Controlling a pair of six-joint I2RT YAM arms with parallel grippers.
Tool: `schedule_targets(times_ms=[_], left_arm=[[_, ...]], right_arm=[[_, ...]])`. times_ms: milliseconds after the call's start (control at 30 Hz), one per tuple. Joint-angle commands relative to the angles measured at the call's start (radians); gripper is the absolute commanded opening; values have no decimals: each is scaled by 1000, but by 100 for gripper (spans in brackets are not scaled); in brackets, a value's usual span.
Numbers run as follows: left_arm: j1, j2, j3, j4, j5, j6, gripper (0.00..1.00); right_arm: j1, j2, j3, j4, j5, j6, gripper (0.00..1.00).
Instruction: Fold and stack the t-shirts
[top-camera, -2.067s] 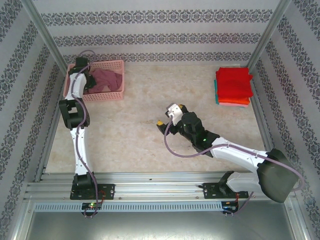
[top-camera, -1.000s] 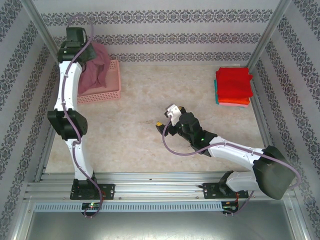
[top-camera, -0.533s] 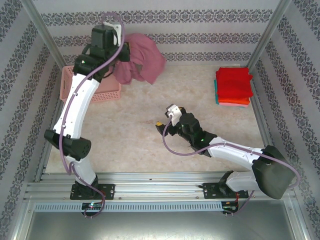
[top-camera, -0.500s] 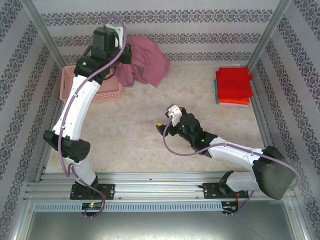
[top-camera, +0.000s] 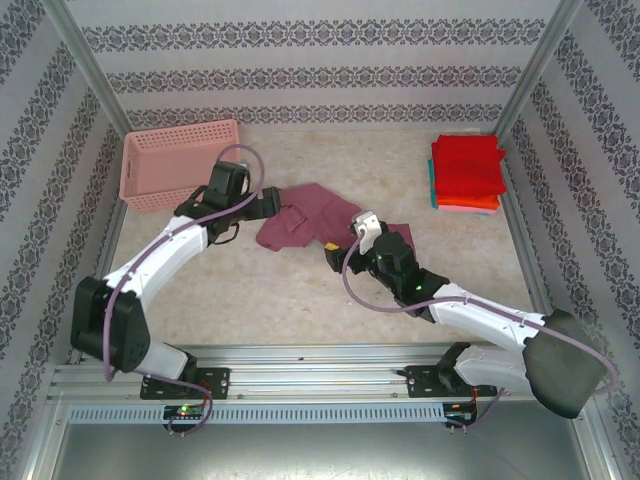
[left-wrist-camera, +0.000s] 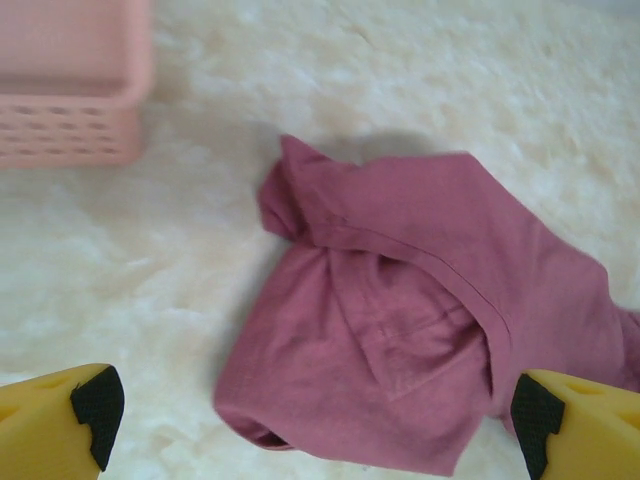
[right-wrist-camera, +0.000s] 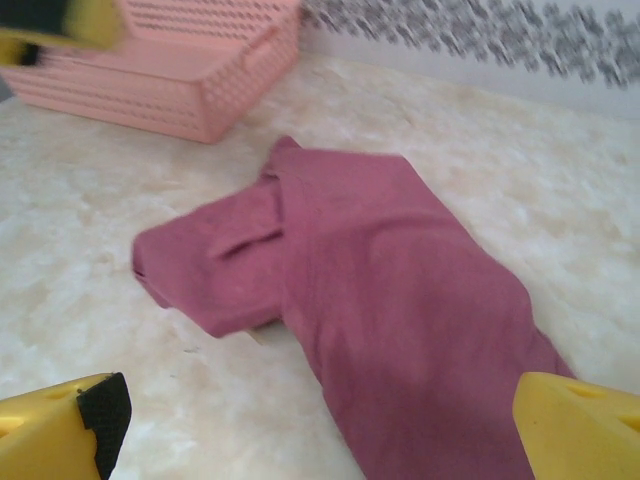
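A maroon t-shirt (top-camera: 312, 212) lies crumpled on the table's middle, loose between both arms. My left gripper (top-camera: 272, 206) hovers at its left edge, open, the cloth (left-wrist-camera: 420, 320) lying below and ahead of its yellow fingertips (left-wrist-camera: 95, 405). My right gripper (top-camera: 333, 256) stands open at the shirt's near side, with the shirt (right-wrist-camera: 400, 300) spread under its wide jaws. No print shows on the cloth. A stack of folded t-shirts (top-camera: 466, 172), red on top with orange and teal edges beneath, sits at the far right.
The pink lattice basket (top-camera: 180, 165) stands at the far left by the wall, and it appears as a pink lattice wall (left-wrist-camera: 70, 90) in the left wrist view and as a basket (right-wrist-camera: 170, 70) beyond the shirt in the right wrist view. Patterned walls enclose the table.
The left arm swung the maroon shirt out of the basket, brought it down to the table's middle and let go. The right gripper shifted slightly right.
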Motion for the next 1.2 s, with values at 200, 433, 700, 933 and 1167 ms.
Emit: schedule_targets(times_ms=[200, 433, 700, 933, 1167], left_arm=[[46, 98, -147, 152, -5, -222, 79], [39, 232, -219, 306, 139, -471, 48], [30, 229, -272, 346, 164, -551, 31], [18, 141, -341, 350, 166, -604, 29], [13, 139, -386, 420, 193, -671, 28]], right_arm=[[-123, 144, 68, -177, 41, 348, 98], [-158, 179, 58, -194, 7, 416, 98], [-174, 201, 40, -194, 4, 447, 98], [-175, 235, 45, -175, -11, 457, 98], [-176, 263, 57, -165, -25, 459, 98]])
